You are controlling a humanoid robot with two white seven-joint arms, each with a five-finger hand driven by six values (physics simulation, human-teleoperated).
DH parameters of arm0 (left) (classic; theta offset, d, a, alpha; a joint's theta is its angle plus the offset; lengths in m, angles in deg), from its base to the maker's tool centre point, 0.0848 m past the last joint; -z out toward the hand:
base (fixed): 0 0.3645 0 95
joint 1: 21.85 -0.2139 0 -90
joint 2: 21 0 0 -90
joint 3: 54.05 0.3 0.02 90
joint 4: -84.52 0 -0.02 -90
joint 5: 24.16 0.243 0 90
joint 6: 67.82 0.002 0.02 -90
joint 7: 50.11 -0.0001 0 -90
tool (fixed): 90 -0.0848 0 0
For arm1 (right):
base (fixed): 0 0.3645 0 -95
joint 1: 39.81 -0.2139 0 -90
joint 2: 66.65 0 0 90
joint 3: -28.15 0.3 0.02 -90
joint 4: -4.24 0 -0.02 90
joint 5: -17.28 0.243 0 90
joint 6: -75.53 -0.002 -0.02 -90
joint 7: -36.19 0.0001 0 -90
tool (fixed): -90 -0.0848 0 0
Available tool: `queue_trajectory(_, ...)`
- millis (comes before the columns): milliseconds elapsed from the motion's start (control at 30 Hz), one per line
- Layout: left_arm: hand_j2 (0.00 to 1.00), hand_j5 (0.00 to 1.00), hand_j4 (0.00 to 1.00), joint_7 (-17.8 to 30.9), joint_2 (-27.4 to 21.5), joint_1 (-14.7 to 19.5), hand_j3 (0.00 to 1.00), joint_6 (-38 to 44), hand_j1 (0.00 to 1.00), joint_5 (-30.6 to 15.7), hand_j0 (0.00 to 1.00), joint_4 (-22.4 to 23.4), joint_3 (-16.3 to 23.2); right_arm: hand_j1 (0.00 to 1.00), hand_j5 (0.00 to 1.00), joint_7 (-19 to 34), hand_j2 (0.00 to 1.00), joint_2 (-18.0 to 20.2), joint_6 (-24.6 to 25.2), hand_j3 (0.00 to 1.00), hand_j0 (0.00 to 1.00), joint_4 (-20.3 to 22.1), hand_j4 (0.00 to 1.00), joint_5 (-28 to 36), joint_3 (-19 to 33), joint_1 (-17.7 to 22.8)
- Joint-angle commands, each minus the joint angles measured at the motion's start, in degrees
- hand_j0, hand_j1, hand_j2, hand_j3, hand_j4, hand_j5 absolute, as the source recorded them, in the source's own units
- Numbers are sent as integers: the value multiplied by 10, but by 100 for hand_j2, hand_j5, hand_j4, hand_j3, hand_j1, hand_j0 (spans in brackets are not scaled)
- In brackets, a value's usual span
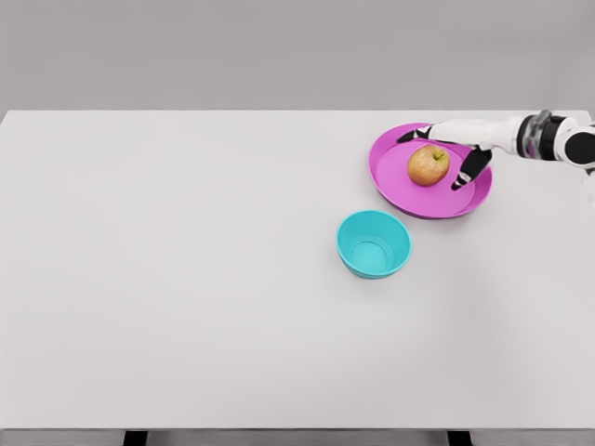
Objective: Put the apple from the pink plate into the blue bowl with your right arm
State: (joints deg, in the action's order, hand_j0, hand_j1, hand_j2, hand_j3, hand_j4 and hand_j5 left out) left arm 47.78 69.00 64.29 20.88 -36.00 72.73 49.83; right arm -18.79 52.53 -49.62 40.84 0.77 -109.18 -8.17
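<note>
A red-yellow apple (428, 165) lies on the pink plate (395, 177) at the table's far right. My right hand (444, 156) reaches in from the right edge and hovers at the apple, fingers spread: some dark fingertips (410, 136) lie behind the apple, the thumb tip in front at its right. The fingers straddle the apple without closing on it. The blue bowl (374, 243) stands upright and empty just in front of the plate, to its left. The left arm is out of sight.
The white table (186, 279) stretches wide to the left and front. Its far edge runs just behind the plate.
</note>
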Motion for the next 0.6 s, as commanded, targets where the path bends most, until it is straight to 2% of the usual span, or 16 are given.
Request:
queue_trajectory(0,100,100,100,0,0,-1,100,0,100,0,100,0,0,100,100,0,100,-3,1,100,100,-2,100,3,0,0)
queue_trajectory(300,100,100,100,0,0,-1,100,0,100,0,100,0,0,100,100,0,100,-4,1,100,100,-21,100,3,0,0)
queue_trajectory(333,100,100,100,0,0,0,100,1,100,0,100,0,0,97,97,0,97,-4,1,97,97,-22,97,3,0,0)
queue_trajectory(400,100,100,100,0,0,-1,100,1,100,0,100,0,0,61,61,0,61,-4,1,61,61,-21,61,3,0,0)
queue_trajectory(433,100,100,100,0,0,-1,100,0,100,0,100,0,0,54,54,0,54,-4,1,54,54,-21,54,3,0,0)
queue_trajectory(567,100,100,100,0,0,-1,100,1,100,0,100,0,0,46,46,0,46,-5,1,46,46,-21,46,3,0,0)
